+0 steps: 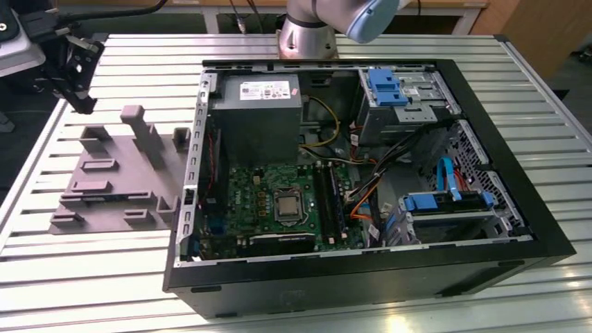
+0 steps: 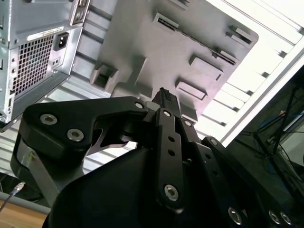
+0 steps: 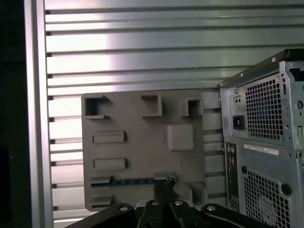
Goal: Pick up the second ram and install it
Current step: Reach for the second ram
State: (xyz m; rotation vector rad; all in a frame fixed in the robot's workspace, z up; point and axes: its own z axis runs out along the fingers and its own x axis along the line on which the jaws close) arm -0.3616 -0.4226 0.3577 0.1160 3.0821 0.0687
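Note:
The second ram [image 3: 127, 181] is a thin blue strip standing on edge in a slot of the grey holder block [image 3: 142, 142], near the block's edge closest to the camera in the first wrist view. My gripper [image 3: 165, 186] hangs high above the block with its tip well away from the strip. The two fingers [image 2: 164, 102] lie pressed together with nothing between them. In the exterior view the gripper [image 1: 82, 100] hovers over the far corner of the holder block [image 1: 120, 180], to the left of the open computer case [image 1: 370, 180].
The case lies on its side on the slatted metal table [image 1: 93, 277], motherboard [image 1: 268, 201] facing up with long black memory slots [image 1: 328, 201] beside the processor socket. Cables, blue drive brackets [image 1: 384, 87] and a power supply [image 1: 254, 104] crowd the case. The arm's base [image 1: 310, 31] stands behind it.

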